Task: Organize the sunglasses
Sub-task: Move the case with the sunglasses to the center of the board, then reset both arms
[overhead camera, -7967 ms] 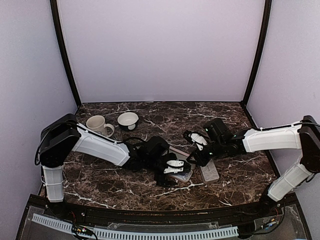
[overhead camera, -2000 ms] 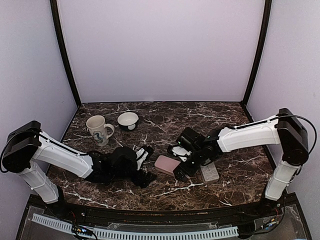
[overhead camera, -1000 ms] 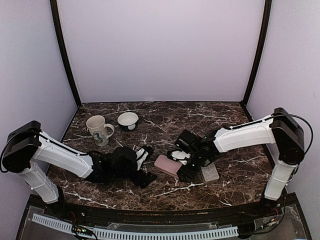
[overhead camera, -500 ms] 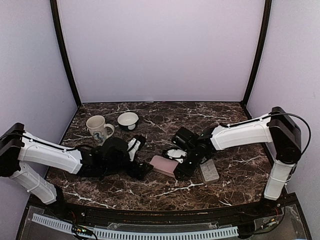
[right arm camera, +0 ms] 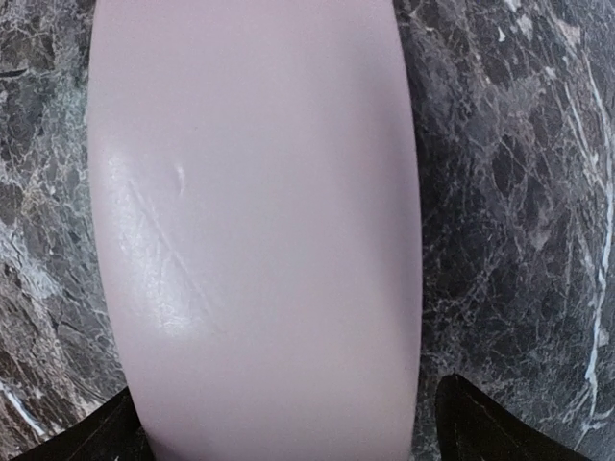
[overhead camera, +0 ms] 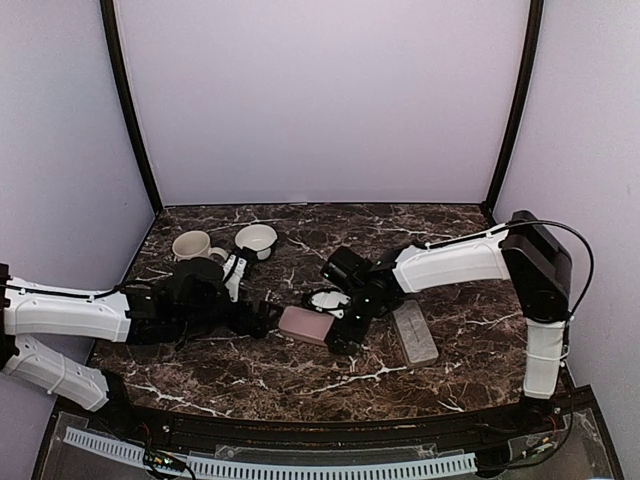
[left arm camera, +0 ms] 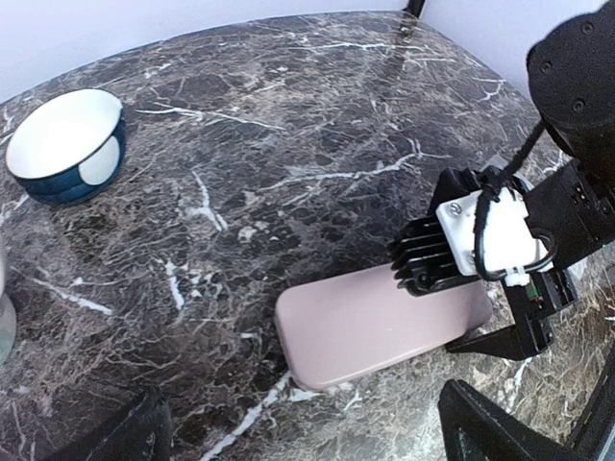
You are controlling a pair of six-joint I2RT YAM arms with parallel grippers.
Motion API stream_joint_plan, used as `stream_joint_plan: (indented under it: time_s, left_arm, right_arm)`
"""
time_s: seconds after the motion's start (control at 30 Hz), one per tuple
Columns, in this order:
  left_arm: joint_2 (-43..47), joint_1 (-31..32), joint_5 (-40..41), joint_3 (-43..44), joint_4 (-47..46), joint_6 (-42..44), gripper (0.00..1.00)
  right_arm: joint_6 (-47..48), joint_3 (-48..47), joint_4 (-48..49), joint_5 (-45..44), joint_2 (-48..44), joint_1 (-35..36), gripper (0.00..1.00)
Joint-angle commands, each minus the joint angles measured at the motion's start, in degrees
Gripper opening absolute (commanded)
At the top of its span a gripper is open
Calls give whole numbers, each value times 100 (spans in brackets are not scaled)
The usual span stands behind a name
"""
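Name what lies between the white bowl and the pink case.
Nothing: the left wrist view shows bare marble between the bowl and the pink case.

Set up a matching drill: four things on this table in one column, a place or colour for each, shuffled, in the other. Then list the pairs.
1. pink case
2. grey case
3. bowl
4. mug

A. cream, furthest left
B. white inside, dark blue outside
C. mid-table, left of the other case
D. nearest the right edge of the table

Pairs: 1-C; 2-D; 3-B; 4-A

Overhead view: we look down from the near edge. Wrist views: left across the table, right close over the pink case (overhead camera: pixel 303 325), shared by all.
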State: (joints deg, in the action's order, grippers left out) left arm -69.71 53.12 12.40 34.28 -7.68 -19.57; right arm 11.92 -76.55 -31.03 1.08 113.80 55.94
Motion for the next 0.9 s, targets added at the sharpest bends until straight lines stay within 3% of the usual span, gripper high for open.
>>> stream_joint_plan:
  time_s: [0.0, 0.37, 0.57, 0.73, 0.87]
  left_arm:
    - [480, -186, 560, -34, 518, -178, 99]
    - [1442, -1058, 1779, -73, 1034, 42, 99]
    - [1768, -1699, 1448, -219, 516, 447, 99]
    - [1884, -2242, 576, -217, 220, 428, 99]
    - [1971, -2252, 541, -28, 299, 601, 98]
  right_arm:
    - [-30, 338, 486, -113, -574, -108, 100]
    - [-1618, 1458, 1293, -695, -2832, -1043, 100]
    - [-2289, 1857, 1229, -1804, -3813, -1771, 100]
    - [-2655, 2171, 1260, -2906, -4579, -2135, 100]
    - [-2552, 2475, 1537, -2956, -5261, -2143, 100]
